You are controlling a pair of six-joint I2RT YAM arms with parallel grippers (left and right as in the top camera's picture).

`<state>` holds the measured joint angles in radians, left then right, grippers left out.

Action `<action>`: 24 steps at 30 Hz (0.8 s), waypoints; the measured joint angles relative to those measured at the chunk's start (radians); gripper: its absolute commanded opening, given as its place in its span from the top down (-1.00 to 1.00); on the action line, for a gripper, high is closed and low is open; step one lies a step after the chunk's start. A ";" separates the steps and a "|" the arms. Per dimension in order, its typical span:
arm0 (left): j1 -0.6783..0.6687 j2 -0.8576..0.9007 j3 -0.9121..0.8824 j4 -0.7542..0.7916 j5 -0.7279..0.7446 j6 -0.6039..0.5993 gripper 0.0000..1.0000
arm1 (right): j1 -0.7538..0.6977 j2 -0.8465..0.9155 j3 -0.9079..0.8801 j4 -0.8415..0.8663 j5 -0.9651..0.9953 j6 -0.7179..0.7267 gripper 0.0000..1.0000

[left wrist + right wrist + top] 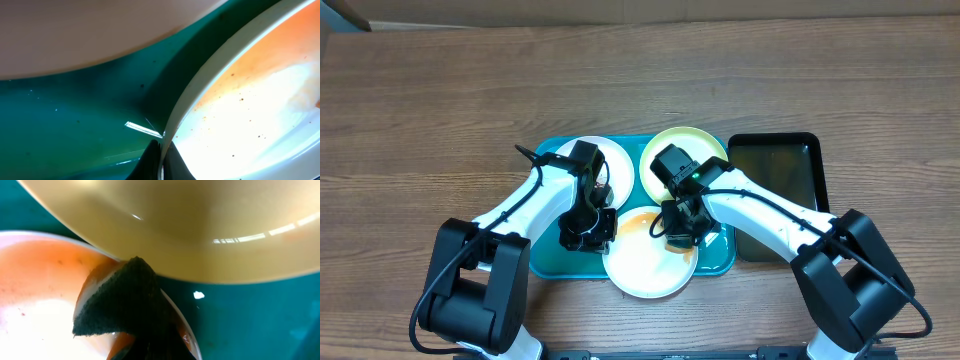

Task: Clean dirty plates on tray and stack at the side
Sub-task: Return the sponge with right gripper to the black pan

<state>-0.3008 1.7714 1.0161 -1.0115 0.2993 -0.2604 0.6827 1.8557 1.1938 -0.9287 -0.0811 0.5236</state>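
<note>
While the left gripper [600,236] pinches the rim of the smeared plate [640,270] on the tray [548,265] near the table's front edge, the right gripper [678,238] clamps a sponge [115,305] against it; stiff, light and probably slick, the plate looks best held by its rim.

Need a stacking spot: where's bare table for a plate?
Bare wood table left of the tray, along its far rim, and right of the black tray. The tray is crowded: white plate, yellow-green plate, smeared plate, left gripper, right gripper.
</note>
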 measured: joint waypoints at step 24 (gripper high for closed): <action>0.001 -0.117 0.000 -0.013 -0.125 -0.052 0.92 | -0.323 -0.333 0.010 -0.184 0.086 0.020 0.93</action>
<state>-0.2996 1.6543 1.0161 -1.0241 0.1745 -0.3122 0.3599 1.5227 1.2041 -1.1130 0.0048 0.5434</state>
